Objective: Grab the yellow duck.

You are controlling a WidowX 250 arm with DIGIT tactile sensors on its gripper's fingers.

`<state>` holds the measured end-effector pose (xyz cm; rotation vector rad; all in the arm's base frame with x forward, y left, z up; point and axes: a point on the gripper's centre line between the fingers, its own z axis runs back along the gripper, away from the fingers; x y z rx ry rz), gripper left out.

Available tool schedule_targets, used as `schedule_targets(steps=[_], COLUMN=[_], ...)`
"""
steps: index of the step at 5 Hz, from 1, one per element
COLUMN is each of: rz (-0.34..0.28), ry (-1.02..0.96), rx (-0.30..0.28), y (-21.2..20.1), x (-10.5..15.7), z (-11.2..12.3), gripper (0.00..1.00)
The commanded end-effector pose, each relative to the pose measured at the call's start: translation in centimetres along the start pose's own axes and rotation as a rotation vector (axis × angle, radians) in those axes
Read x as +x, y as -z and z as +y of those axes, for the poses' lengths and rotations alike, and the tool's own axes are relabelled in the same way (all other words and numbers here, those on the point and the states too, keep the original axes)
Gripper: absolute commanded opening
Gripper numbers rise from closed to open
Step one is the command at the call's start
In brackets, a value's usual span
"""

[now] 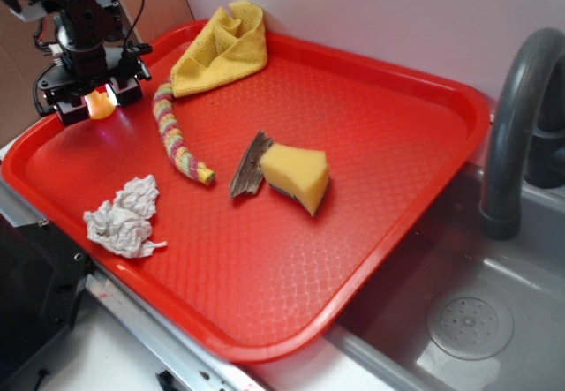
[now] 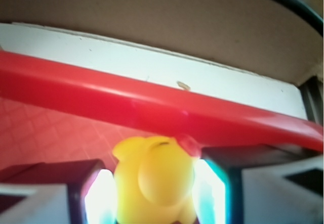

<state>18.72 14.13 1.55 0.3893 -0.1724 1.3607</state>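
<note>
The yellow duck (image 1: 100,106) is small and glossy and sits between my fingers at the far left corner of the red tray (image 1: 371,135). My gripper (image 1: 93,101) is shut on it, low over the tray floor. In the wrist view the duck (image 2: 154,181) fills the gap between the two bright pads (image 2: 101,198), pressed on both sides, with the tray rim (image 2: 152,100) just beyond it. I cannot tell whether the duck rests on the tray or hangs just above it.
A yellow cloth (image 1: 222,45) lies at the tray's back. A striped rope toy (image 1: 173,135), a yellow sponge wedge (image 1: 296,175) with a dark wood piece (image 1: 250,166) and a crumpled white paper (image 1: 125,217) lie on the tray. A sink (image 1: 477,303) and grey faucet (image 1: 516,117) are at right.
</note>
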Motion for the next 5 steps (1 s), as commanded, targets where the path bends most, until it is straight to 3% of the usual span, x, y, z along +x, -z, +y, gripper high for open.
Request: schedule_targets(steps=[1,2,3,4,5], rz=[0.187,0.335,0.378,0.360,0.377], ry=[0.181,0.415,0.655,0.787,0.842], rx=[-0.402,-0.513,-0.616,-0.665,-0.620], y=[-12.9,-19.3,-23.6,-24.6,-24.1], x=[-2.5,-4.2,-5.7,-6.4,-6.4], z=[-0.7,0.0,1.3,1.9,1.2], gripper=[0.00,0.00,0.00,0.00,0.00])
